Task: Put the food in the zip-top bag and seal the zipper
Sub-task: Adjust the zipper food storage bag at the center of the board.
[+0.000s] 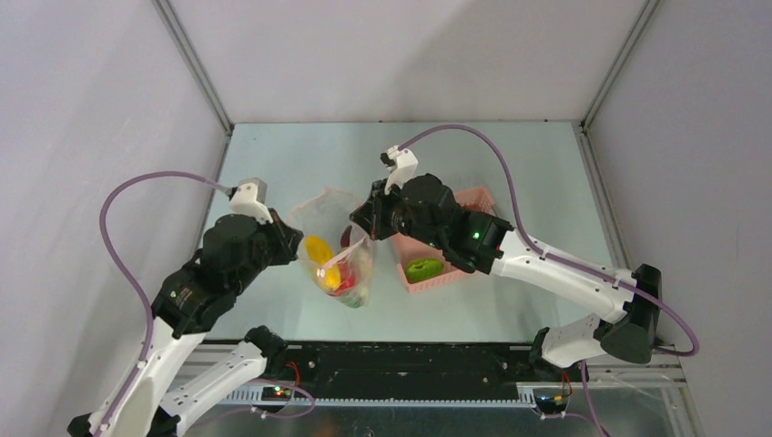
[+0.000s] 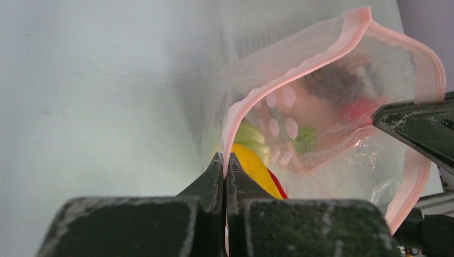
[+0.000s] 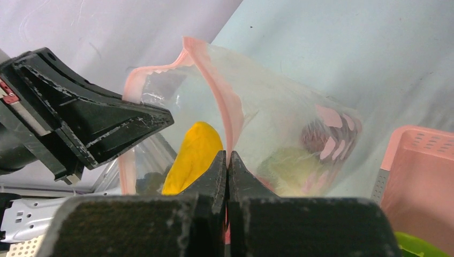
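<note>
Both my left claw and right claw are clenched on the zipper of the zip-top bag, hung mid-table left of the pink basket; the film looks light, limp and slippery, so I'd pinch only that stiffer strip.

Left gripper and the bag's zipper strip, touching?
Touching. The left wrist view shows the left gripper shut on the pink zipper strip, which runs down and ends pinched between its tips.
</note>
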Robot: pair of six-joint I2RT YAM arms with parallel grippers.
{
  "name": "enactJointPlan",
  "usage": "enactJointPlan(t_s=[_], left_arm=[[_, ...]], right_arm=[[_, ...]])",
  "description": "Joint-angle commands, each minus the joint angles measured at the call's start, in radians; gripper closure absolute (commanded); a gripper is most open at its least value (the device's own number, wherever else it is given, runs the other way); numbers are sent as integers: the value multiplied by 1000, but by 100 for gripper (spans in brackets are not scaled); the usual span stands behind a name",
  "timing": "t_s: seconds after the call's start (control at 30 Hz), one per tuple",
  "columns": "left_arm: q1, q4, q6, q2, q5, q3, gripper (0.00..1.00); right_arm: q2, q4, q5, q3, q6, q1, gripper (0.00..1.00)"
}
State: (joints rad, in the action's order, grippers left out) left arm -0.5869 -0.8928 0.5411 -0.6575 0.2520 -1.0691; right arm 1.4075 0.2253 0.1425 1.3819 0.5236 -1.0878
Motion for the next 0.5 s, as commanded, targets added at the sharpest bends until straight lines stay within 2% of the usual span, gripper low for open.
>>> enactJointPlan(t_s=[0.0,0.1,0.17,0.23,0.27,0.3,0.33,0.37,0.43,0.47], left_arm=[[1,0,-48,-47,110,-120,100],[1,-10,-97,-109,173,-188,100],[1,-7,-126,-144,176,-220,100],[1,1,-150,-175,173,-241,100],[1,2,-157,-193,166,-249,100],[1,7,-171,-201,161,-250,100],[1,10,-177,-216,153,-249,100],[1,18,-186,-224,147,-246,100],[2,32,-207,-245,137,-232,100],[1,33,-210,-260,136,-225,100]], right_arm=[[-15,-12,25,1,-7,-3,100],[-20,-31,-15,-10,-1,5,100],[-23,-42,-49,-20,6,14,95],[-27,-45,-84,-29,16,30,85],[-30,-44,-95,-38,24,44,72],[-34,-45,-118,-43,29,50,66],[-41,-46,-124,-53,29,64,55],[-46,-46,-130,-59,27,70,49],[-71,-36,-113,-73,7,80,29],[-93,-33,-101,-85,-6,83,25]])
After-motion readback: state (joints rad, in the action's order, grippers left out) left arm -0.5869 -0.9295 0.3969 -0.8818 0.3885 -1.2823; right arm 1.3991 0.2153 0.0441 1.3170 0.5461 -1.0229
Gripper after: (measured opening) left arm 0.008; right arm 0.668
